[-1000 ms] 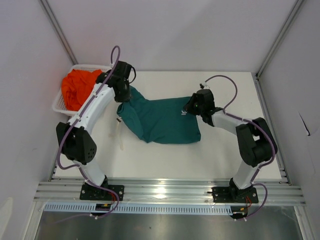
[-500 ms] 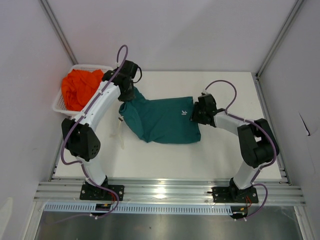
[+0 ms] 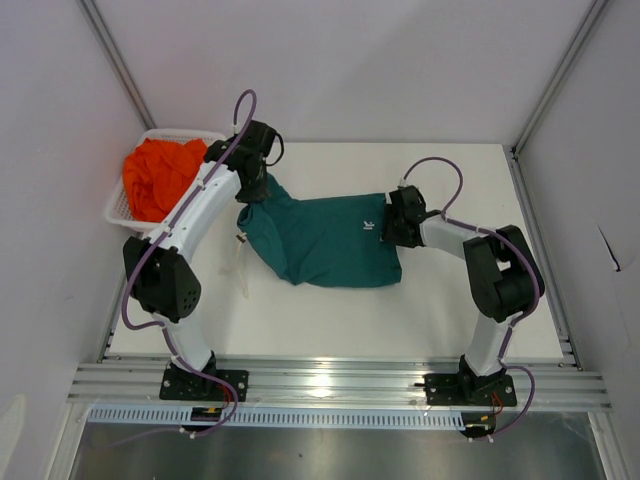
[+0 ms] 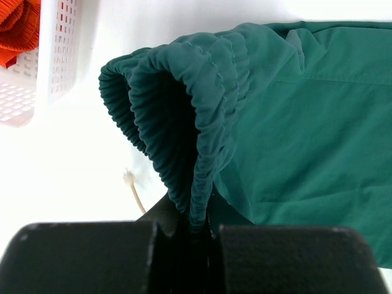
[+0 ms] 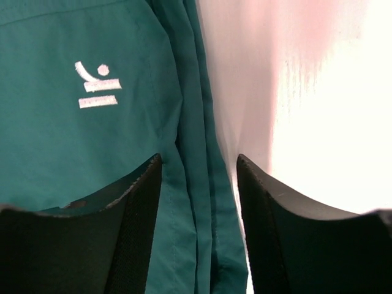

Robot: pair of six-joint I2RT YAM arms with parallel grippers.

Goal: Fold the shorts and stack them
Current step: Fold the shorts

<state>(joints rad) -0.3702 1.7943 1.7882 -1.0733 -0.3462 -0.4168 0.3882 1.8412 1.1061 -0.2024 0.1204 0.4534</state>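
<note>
Beside the white mesh basket [image 3: 118, 208] holding the orange shorts [image 3: 160, 178], the teal shorts [image 3: 325, 240] lie on the table [image 3: 330, 310], waistband [image 4: 184, 110] clamped in the left pincer [image 4: 195, 229], right pincer [image 5: 197, 165] open astride their far edge.

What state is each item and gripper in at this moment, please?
Teal shorts: lying on the table, waistband pinched up.
Basket: upright, at the table's far-left corner.
Orange shorts: crumpled inside the basket.
Left gripper: shut on the teal waistband.
Right gripper: open, straddling the teal shorts' edge.
</note>
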